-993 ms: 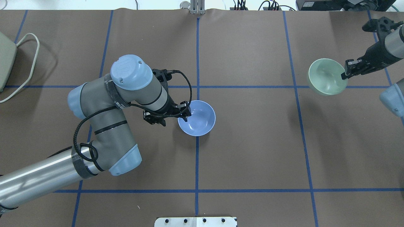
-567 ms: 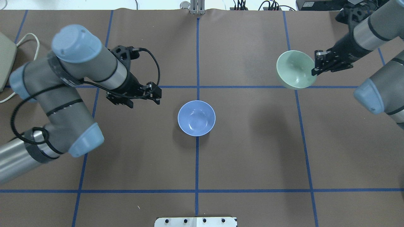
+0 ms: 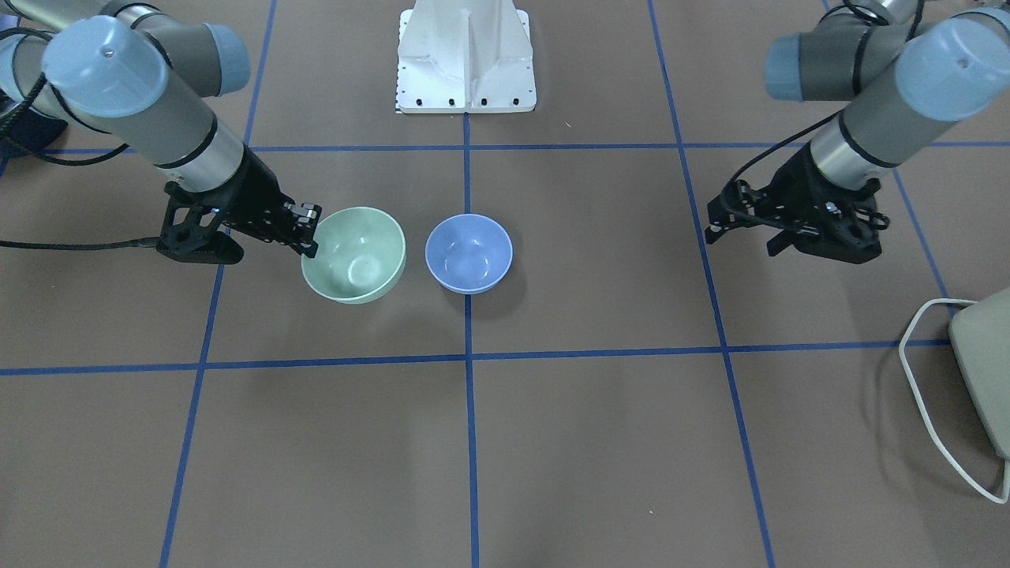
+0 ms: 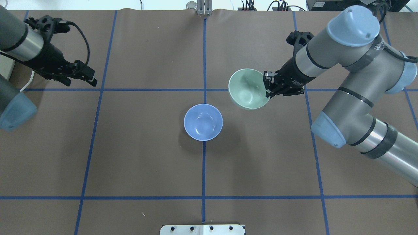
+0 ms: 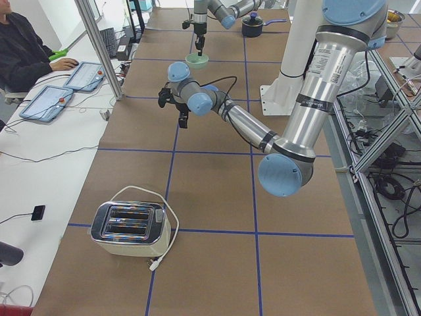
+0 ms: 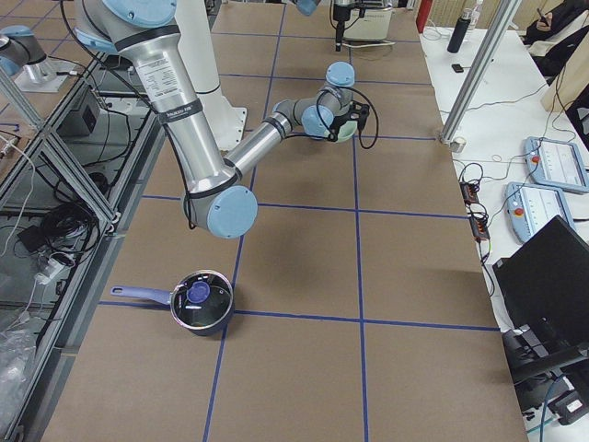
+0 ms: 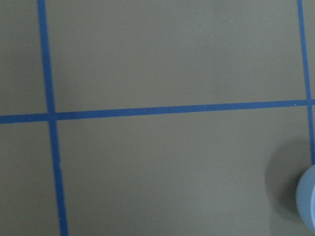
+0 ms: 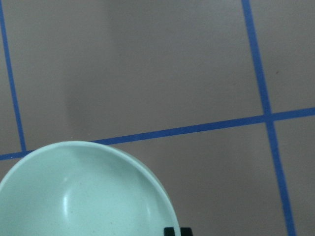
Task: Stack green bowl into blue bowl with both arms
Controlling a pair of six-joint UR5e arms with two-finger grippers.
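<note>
The blue bowl stands upright on the table at the centre line; it also shows in the front view, and its edge shows in the left wrist view. My right gripper is shut on the rim of the green bowl and holds it above the table, slightly tilted, beyond and to the right of the blue bowl. In the front view the green bowl sits just beside the blue one, held by the right gripper. It fills the lower right wrist view. My left gripper is open and empty, far to the left.
A white toaster with its cord lies at the table's end on my left, also in the left side view. A dark pot stands at the right end. The white base pedestal is on my side.
My left gripper has let go of the blue bowl's rim and pulled back far to the left. My right arm has carried the green bowl leftward, close to the blue bowl.
</note>
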